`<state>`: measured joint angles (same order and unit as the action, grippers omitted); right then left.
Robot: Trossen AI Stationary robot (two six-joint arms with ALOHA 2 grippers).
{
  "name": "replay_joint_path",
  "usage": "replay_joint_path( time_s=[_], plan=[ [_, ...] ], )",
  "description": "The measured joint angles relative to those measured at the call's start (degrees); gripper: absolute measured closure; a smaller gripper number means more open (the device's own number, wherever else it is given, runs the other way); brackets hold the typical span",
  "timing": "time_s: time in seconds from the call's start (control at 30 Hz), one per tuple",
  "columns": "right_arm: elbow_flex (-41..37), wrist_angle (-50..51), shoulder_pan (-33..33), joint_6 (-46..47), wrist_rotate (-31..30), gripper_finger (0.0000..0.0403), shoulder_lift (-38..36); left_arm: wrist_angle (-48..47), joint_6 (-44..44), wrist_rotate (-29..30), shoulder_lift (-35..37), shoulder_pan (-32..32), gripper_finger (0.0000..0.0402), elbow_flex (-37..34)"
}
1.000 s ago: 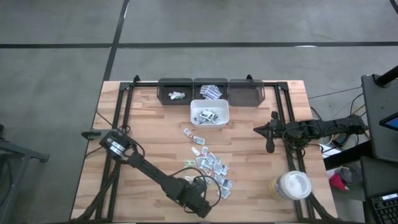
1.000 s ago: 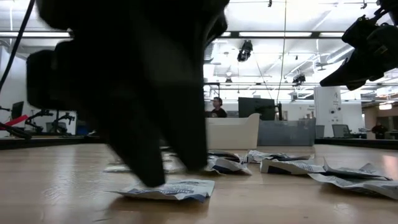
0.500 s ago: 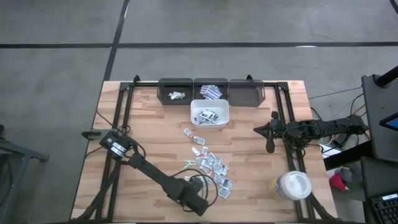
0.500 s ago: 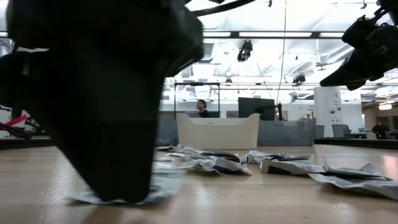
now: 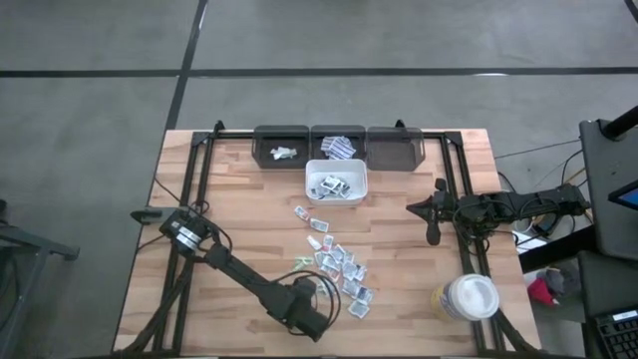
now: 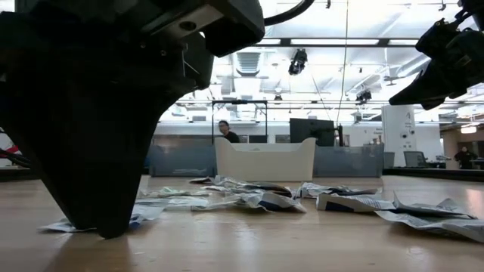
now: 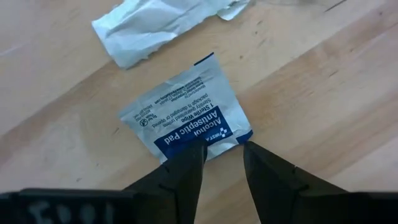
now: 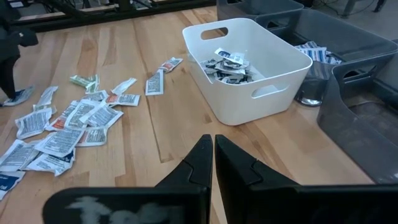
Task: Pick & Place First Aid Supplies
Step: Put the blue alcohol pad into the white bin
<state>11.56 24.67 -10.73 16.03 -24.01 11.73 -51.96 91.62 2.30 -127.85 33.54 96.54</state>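
- Two fingers of the left gripper (image 7: 222,155) stand apart — we see them at the edge of an antiseptic pad sachet (image 7: 186,115), tips on the table (image 7: 323,93).
- Right gripper (image 8: 213,152): fingers together, empty.

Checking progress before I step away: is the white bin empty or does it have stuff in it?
Not empty: the white bin holds a small pile of sachets on its floor.

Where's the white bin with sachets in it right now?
High view: the white bin sits at the table's far middle, just in front of the dark bins, with loose sachets trailing toward the near edge.
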Motion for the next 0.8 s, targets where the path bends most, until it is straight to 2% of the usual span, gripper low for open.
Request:
replay_joint_path(
  time_s=[0.17,0.67,0.8],
  plan=[
    [0.0,0.0,0.0,0.0,0.0,0.0385,0.0,-0.9,1.9,0.1,-0.3,0.0,0.0270,-0.1],
    [0.0,0.0,0.0,0.0,0.0,0.0385,0.0,-0.5,3.3,1.1,-5.3,0.0,0.0388,-0.2],
    [0.0,0.0,0.0,0.0,0.0,0.0385,0.0,-0.3,2.4,1.1,-5.2,0.0,0.0398,-0.1]
  ],
)
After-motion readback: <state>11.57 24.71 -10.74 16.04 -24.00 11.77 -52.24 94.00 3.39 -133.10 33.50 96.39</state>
